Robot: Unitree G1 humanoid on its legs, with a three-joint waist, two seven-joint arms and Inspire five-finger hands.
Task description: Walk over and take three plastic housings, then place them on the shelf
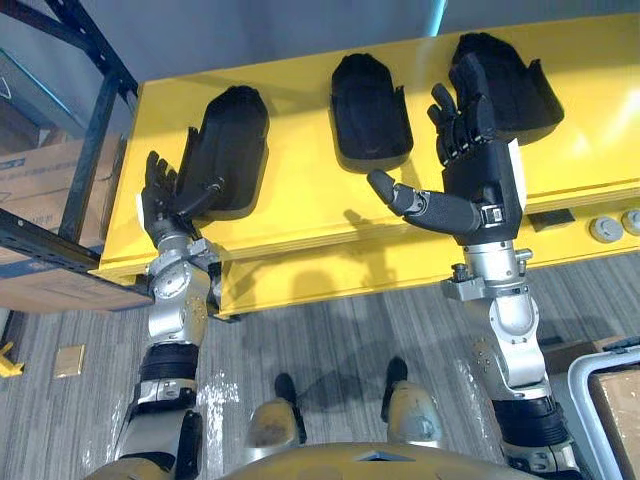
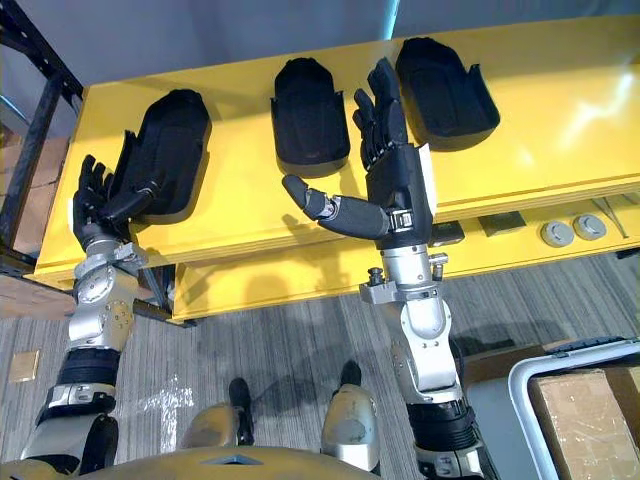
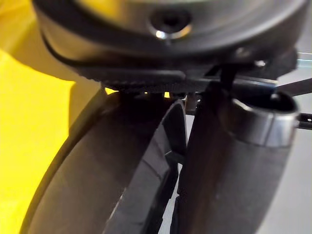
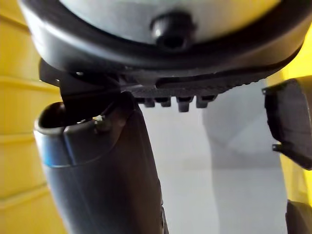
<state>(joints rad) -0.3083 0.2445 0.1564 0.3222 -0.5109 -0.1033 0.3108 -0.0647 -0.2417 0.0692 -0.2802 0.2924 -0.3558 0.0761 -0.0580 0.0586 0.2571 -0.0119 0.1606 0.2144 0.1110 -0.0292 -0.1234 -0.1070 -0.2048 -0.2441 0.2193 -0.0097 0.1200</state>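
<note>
Straighten fingers of left hand (image 1: 160,208) round nine-o'clock black plastic housing (image 1: 235,140) on yellow bench (image 1: 300,200), fingers of right hand (image 1: 482,185) wide.

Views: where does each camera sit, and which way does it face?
Left eye view: head, facing down at yellow table with left housing, middle housing, right housing; both arms, left hand, right hand.
Right eye view: same scene, slightly offset.
Left wrist view: left wrist, along its hand; left thumb, table.
Right wrist view: right wrist, along its hand; right thumb, table.
Shared: all show the table.
</note>
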